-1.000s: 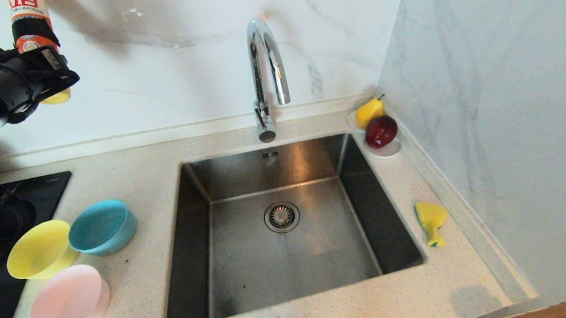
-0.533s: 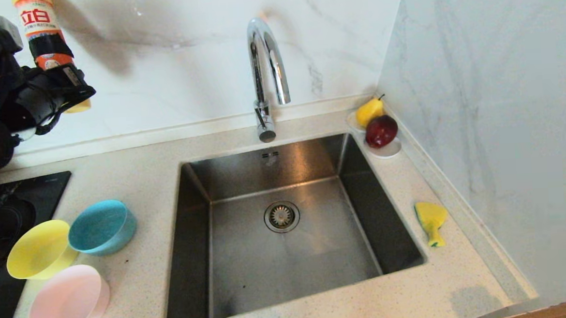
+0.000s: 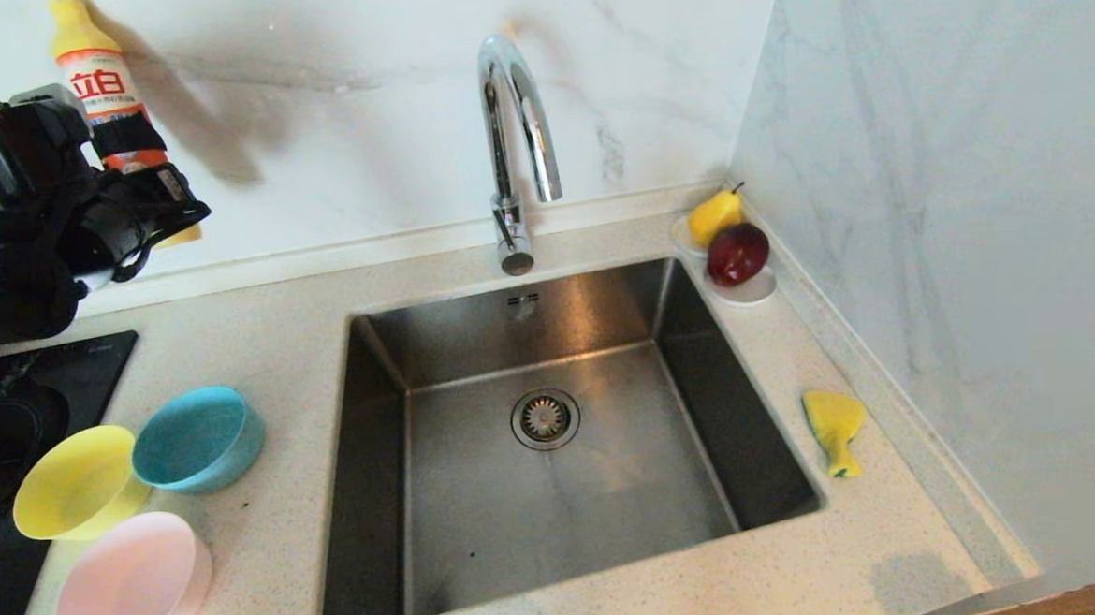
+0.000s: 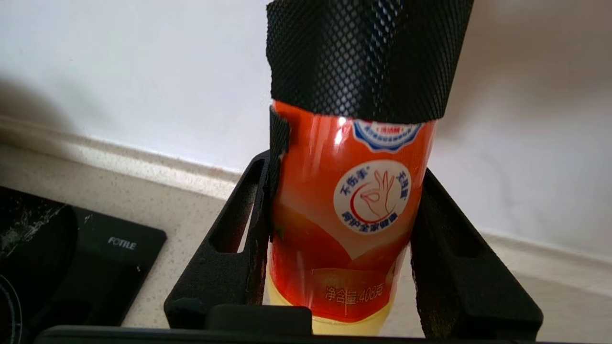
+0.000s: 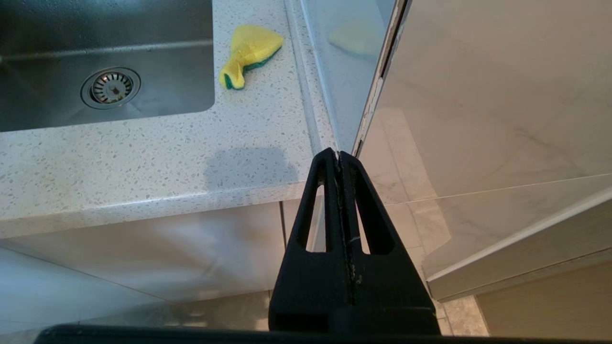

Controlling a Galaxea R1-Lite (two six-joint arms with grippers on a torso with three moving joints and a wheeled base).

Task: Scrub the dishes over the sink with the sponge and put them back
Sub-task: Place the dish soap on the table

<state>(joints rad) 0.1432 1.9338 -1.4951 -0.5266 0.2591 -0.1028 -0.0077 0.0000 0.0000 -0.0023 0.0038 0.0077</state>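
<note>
black fingers (image 4: 229, 239) of left gripper (image 3: 154, 211) clamped on orange-labelled yellow plastic detergent bottle (image 4: 351, 200) with black mesh sleeve, above the speckled counter (image 3: 257, 304) by the wall. right gripper (image 5: 340, 160) pressed together, parked off the counter's edge. yellow sponge with green scouring layer (image 3: 835, 428) untouched right of brushed steel sink (image 3: 386, 541). smooth yellow bowl (image 3: 74, 482), light blue bowl (image 3: 198, 438), pale pink bowl (image 3: 131, 582) grouped left, dry-looking. scrubbing apparently not yet begun.

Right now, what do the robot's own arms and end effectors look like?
Both are matte black. The left end effector has two flat, wedge-shaped fingers with slotted cut-outs; in the head view its wrist carries a boxy black camera housing, a thin looping cable and a small white label. The right end effector has matching slotted triangular fingers.
</note>
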